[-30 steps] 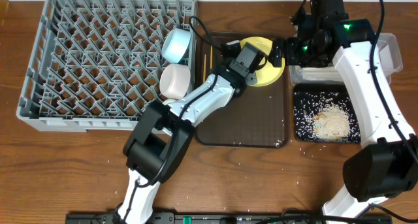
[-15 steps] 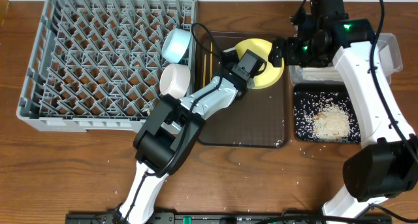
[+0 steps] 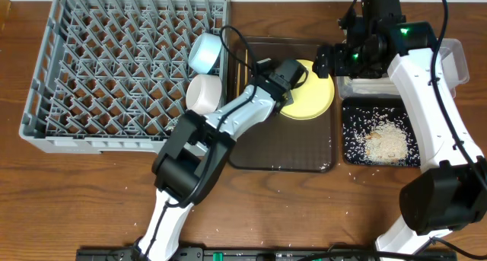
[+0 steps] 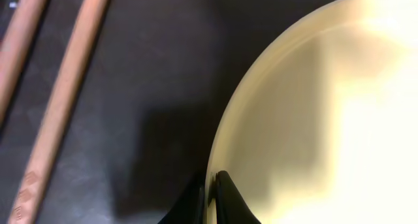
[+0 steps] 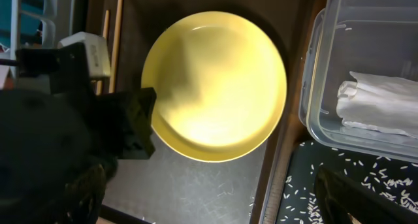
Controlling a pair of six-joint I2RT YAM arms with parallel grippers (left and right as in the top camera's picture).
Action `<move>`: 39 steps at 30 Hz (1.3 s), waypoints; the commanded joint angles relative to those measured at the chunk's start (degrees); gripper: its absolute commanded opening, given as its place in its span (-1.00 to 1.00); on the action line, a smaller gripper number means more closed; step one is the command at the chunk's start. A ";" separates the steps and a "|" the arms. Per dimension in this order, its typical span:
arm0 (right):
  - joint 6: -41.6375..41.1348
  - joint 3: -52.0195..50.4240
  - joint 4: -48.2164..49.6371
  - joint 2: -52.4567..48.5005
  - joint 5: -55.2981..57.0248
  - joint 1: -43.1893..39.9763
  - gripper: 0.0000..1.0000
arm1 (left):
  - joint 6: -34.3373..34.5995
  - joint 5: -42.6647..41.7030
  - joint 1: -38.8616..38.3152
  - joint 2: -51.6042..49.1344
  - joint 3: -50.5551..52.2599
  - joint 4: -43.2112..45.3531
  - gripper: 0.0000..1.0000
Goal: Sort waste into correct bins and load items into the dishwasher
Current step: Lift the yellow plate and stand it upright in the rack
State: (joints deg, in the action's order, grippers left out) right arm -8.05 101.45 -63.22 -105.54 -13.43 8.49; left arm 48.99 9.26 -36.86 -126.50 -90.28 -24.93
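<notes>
The yellow plate [image 3: 310,100] lies on the brown tray [image 3: 304,151], also in the right wrist view [image 5: 215,87]. My left gripper [image 3: 283,84] is shut on the plate's left rim [image 4: 225,139], one finger on each side [image 4: 210,181]. The chopsticks [image 4: 65,100] lie just to its left on the tray. My right gripper [image 3: 329,61] hovers open and empty above the plate's right side [image 5: 209,198]. The light blue bowl [image 3: 205,52] and white bowl [image 3: 204,93] stand in the grey rack [image 3: 114,71]. The cup and wrapper do not show.
The clear tub [image 3: 450,63] at the far right holds the white napkin [image 5: 385,103]. The black tray [image 3: 354,139] in front of it holds rice grains [image 3: 384,139]. A few grains lie on the brown tray and the wooden table.
The plate, not yet gripped and farther back before, now lies nearer the front on the tray. The left gripper moved with it. The right arm has stayed put.
</notes>
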 commanded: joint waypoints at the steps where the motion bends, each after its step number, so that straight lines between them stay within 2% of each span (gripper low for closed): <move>1: 0.42 0.00 -0.02 0.31 0.11 0.57 0.98 | -3.19 -3.15 2.69 2.60 2.32 -1.73 -0.85; 9: 0.42 0.00 -0.02 0.31 0.11 0.57 0.98 | -3.32 -13.73 7.67 10.75 2.32 -5.14 -0.85; 22: 0.44 0.00 -0.02 0.31 0.13 0.57 0.98 | -11.39 -13.68 9.62 22.60 2.32 -5.46 -0.86; 30: 0.44 0.00 -0.02 0.31 0.11 0.57 0.99 | -17.29 -9.29 15.98 28.59 2.32 -6.25 -0.86; 35: 0.42 0.00 -0.02 0.31 0.11 0.57 0.98 | -21.42 -0.33 20.28 32.87 2.32 -7.21 -0.86; 39: 0.44 0.00 -0.02 0.31 0.11 0.57 0.99 | -27.56 8.96 22.53 35.41 2.32 -7.87 -0.86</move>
State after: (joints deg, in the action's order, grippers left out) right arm -8.05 101.45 -63.20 -105.54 -13.43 8.49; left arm 28.01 8.56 -15.38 -93.65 -87.96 -32.64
